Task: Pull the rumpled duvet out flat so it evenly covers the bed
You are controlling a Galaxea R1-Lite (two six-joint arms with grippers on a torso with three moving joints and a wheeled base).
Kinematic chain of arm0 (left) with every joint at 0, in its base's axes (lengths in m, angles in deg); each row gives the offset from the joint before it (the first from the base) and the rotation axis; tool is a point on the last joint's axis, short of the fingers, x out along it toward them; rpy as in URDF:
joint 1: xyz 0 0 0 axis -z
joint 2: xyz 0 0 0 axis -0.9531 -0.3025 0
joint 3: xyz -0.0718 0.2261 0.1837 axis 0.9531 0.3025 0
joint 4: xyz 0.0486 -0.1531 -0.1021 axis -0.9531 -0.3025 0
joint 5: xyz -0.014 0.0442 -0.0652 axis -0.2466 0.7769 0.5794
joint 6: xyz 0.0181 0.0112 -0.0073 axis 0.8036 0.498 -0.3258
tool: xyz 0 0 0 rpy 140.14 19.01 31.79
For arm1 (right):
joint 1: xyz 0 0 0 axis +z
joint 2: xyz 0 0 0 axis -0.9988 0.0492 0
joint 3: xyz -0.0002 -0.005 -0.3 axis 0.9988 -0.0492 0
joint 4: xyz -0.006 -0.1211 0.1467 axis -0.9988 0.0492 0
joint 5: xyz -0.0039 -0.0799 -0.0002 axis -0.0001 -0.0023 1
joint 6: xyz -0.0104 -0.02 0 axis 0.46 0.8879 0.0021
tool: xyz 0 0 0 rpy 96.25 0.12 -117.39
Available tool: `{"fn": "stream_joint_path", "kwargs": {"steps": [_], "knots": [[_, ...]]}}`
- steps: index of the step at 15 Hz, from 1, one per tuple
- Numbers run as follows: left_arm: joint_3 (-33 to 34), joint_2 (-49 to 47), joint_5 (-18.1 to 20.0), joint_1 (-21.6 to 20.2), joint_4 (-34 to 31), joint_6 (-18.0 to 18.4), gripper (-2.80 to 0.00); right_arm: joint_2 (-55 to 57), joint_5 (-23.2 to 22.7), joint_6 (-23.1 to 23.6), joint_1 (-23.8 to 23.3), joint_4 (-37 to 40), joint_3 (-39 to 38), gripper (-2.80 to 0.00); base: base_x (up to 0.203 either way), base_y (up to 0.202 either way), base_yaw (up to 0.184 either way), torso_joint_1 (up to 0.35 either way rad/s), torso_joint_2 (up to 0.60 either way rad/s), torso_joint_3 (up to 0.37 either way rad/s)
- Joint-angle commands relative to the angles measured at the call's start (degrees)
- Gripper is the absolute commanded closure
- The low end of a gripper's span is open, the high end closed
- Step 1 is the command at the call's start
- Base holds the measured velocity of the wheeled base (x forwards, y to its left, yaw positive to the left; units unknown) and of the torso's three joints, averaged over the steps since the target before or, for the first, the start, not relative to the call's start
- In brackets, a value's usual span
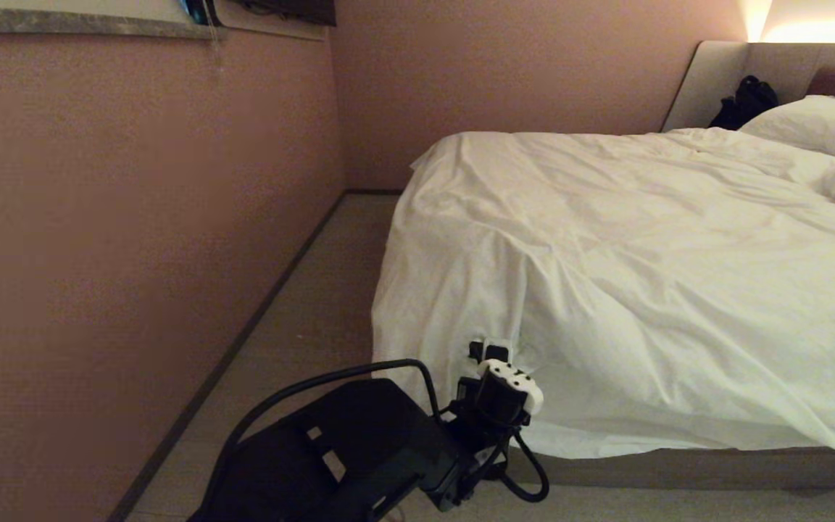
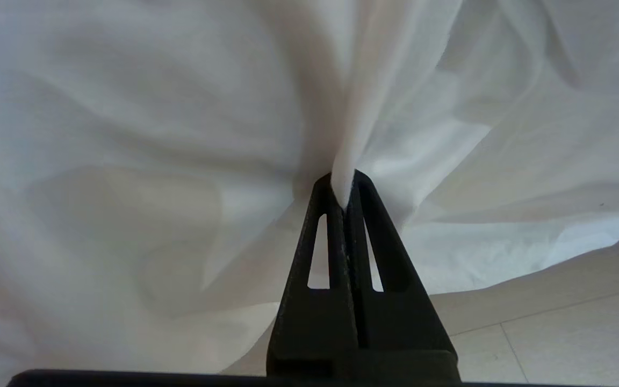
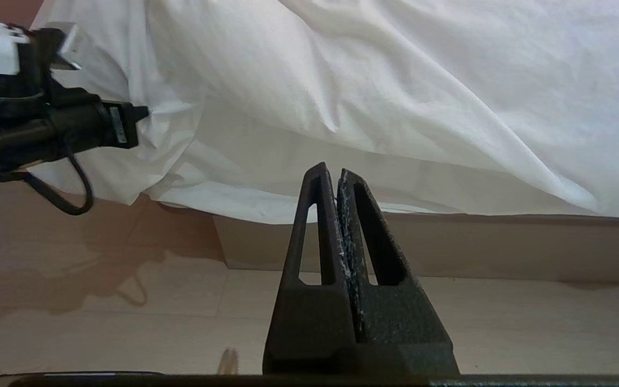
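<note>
Low beside the bed (image 1: 678, 464), the left gripper (image 2: 344, 188) reaches up, pinching a fold of the duvet (image 1: 606, 275), which drapes over the bed. Right gripper (image 3: 338, 177) is closed, empty.

Wrinkled matt white cotton duvet (image 1: 642, 275), rough matt black plastic jaws, smooth pale floor (image 3: 100, 317)

Left claw (image 2: 344, 185) pinched closed, right claw (image 3: 336, 180) closed, parked low

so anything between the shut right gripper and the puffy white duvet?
Nothing: only open air separates right gripper from puffy white duvet, right wrist view.
</note>
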Motion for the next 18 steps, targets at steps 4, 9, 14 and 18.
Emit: {"fn": "stream_joint_path", "kwargs": {"steps": [4,9,14,18], "knots": [[-2.3,-0.3,-1.9,-1.3,-3.1,-0.3,0.0,0.0,0.0,0.0,0.0,0.0,0.0,0.0,0.0,0.0,0.0,0.0,0.0,0.0],[9.5,9.4,-2.5,-1.4,-2.7,-0.6,0.0,0.0,0.0,0.0,0.0,0.0,0.0,0.0,0.0,0.0,0.0,0.0,0.0,0.0],[24.6,21.1,-2.5,-3.8,1.9,0.4,0.0,0.0,0.0,0.0,0.0,0.0,0.0,0.0,0.0,0.0,0.0,0.0,0.0,0.0],[27.2,25.1,-2.2,-8.5,2.2,0.8,0.0,0.0,0.0,0.0,0.0,0.0,0.0,0.0,0.0,0.0,0.0,0.0,0.0,0.0]]}}
